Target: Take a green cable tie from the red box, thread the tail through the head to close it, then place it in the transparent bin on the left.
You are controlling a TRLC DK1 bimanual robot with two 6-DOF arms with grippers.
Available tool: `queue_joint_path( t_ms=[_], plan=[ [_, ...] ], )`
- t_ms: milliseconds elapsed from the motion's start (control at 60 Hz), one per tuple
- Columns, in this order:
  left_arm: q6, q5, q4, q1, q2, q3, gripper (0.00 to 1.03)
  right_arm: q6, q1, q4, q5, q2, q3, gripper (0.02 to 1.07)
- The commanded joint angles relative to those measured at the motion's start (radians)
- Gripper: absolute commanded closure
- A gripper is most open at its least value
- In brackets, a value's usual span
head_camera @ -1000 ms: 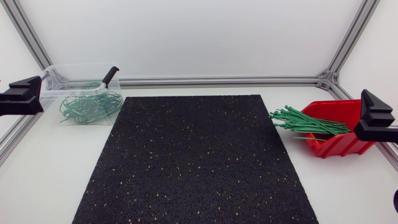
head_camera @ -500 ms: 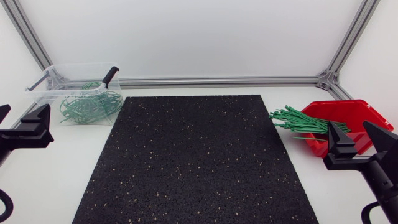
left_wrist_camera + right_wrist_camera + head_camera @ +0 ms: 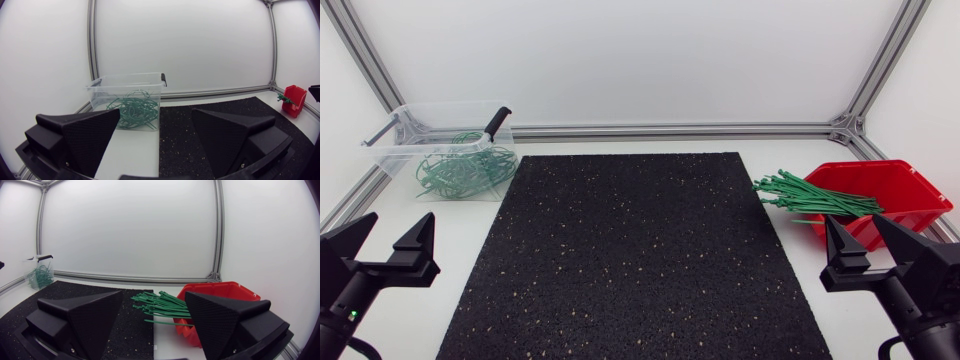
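- Right gripper (image 3: 857, 238) is seen spread wide and empty, just beside the red box (image 3: 905, 185); the left gripper (image 3: 398, 235) is likewise held wide with nothing in it, well short of the transparent bin (image 3: 395, 140).
- Green cable ties (image 3: 815, 200) are bundled in the box, ends fanned over its rim towards the black mat (image 3: 640, 250); several could be pinched together, or neighbours dragged out.
- The box could be shoved if its rim is struck by the broad fingers.
- Threading may be spoiled by a grip far from the tail's tip; the tail ends lie inside the box.
- Looped ties (image 3: 460, 170) heaped in the bin could be snagged at release.
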Motion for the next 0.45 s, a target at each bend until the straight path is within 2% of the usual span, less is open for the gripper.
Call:
queue_joint_path(
  t_ms=[0, 200, 433],
  plan=[
    [-0.030, 0.011, 0.018, -0.011, -0.042, -0.055, 0.04, 0.022, -0.004, 0.014, -0.003, -0.006, -0.022, 0.16],
    [-0.047, 0.023, 0.031, -0.027, -0.129, -0.154, 0.04, 0.022, -0.004, 0.014, -0.003, -0.006, -0.022, 0.16],
    [-0.047, 0.023, 0.031, -0.027, -0.129, -0.154, 0.04, 0.022, -0.004, 0.014, -0.003, -0.006, -0.022, 0.16]
  ],
)
